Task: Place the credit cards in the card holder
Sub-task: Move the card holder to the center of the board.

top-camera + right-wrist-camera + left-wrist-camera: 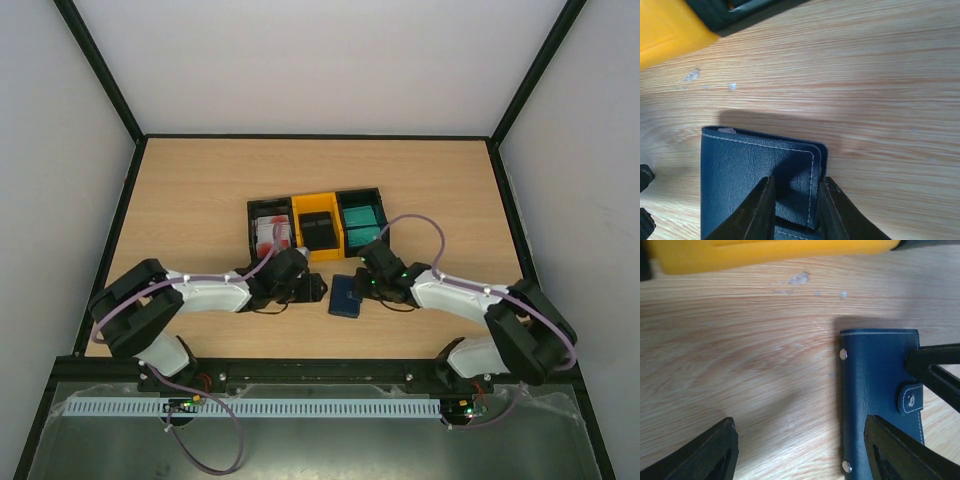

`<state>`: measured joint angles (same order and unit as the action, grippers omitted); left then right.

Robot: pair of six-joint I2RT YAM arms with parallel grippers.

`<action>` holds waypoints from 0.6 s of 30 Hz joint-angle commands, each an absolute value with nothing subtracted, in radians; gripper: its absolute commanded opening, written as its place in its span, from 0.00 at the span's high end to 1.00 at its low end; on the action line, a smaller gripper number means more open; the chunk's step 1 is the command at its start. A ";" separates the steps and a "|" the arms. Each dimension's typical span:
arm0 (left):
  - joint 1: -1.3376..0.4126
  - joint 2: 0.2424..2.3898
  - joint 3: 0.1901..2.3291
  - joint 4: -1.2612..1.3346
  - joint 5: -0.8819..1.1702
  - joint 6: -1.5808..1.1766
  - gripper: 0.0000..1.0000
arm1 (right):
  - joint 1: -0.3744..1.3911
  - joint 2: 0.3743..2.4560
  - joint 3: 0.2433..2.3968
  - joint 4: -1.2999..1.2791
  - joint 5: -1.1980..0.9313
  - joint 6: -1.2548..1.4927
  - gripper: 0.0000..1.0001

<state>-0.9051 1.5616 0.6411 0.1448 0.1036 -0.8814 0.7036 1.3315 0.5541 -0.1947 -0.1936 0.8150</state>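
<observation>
**Desk:** Where is the card holder?

**Photographer:** The navy card holder point(346, 297) lies folded shut on the wooden table point(200, 200), just in front of a row of 3 open-top bins and between the 2 wrists.

**Desk:** And the credit cards?

**Photographer:** All are in the bins. White cards with red blotches point(271, 234) sit in the left black bin point(250, 225), black cards point(320, 228) in the yellow bin point(312, 204), and teal cards point(360, 217) in the right black bin point(360, 192).

**Desk:** The grippers?

**Photographer:** The right gripper point(797, 187) is partly open at the holder's stitched corner, with 1 finger on either side of the leather edge. The left gripper point(800, 427) is spread wide, low over the wood and holding nothing. 1 of its fingers point(900, 450) overlaps the holder's near end, though I cannot tell whether it touches. The other finger is over bare table.

**Desk:** Any detail on the holder?

**Photographer:** Its snap tab point(910, 399) lies flat on the upper face, on the side toward the right gripper.
</observation>
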 commanded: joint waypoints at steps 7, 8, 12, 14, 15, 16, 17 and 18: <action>-0.900 1.481 0.558 0.137 0.046 -0.926 0.35 | 0.860 1.452 0.735 -0.351 0.129 0.810 0.52; -0.900 1.479 0.556 0.148 0.056 -0.924 0.36 | 0.869 1.451 0.743 -0.379 0.160 0.818 0.50; -0.900 1.478 0.549 0.176 0.079 -0.926 0.37 | 0.906 1.426 0.745 -0.437 0.205 0.845 0.47; -0.899 1.484 0.547 0.191 0.093 -0.930 0.37 | 0.915 1.418 0.736 -0.436 0.173 0.852 0.46; -0.900 1.489 0.547 0.204 0.105 -0.932 0.38 | 0.916 1.415 0.723 -0.422 0.143 0.856 0.46; -0.900 1.496 0.547 0.218 0.117 -0.937 0.37 | 0.917 1.409 0.707 -0.402 0.111 0.863 0.46; -0.899 1.503 0.547 0.237 0.131 -0.947 0.37 | 0.918 1.402 0.687 -0.382 0.084 0.871 0.47; -0.900 1.516 0.548 0.245 0.144 -0.958 0.37 | 0.916 1.395 0.671 -0.366 0.061 0.879 0.47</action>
